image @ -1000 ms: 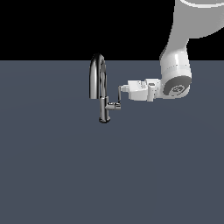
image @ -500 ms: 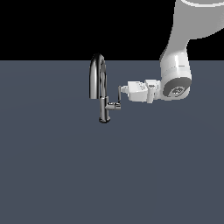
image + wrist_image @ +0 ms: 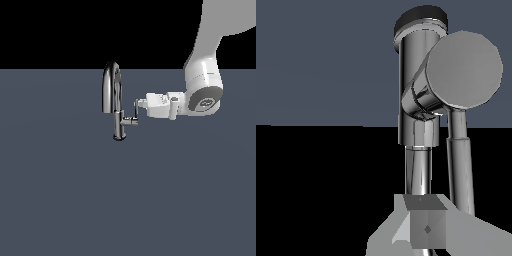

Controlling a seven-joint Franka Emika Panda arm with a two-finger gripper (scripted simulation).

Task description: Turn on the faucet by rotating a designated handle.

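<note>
Exterior view: a chrome faucet [image 3: 113, 100] stands on a dark grey surface [image 3: 100, 200], its thin handle [image 3: 136, 109] upright beside the body. The gripper [image 3: 139, 105] reaches the handle; its fingers' spread cannot be told.

The faucet [image 3: 114, 102] stands alone on the gray floor [image 3: 75, 200]. Its handle [image 3: 135, 111] and the gripper [image 3: 139, 104] fill the exterior view's right side. All other sides are open.
</note>
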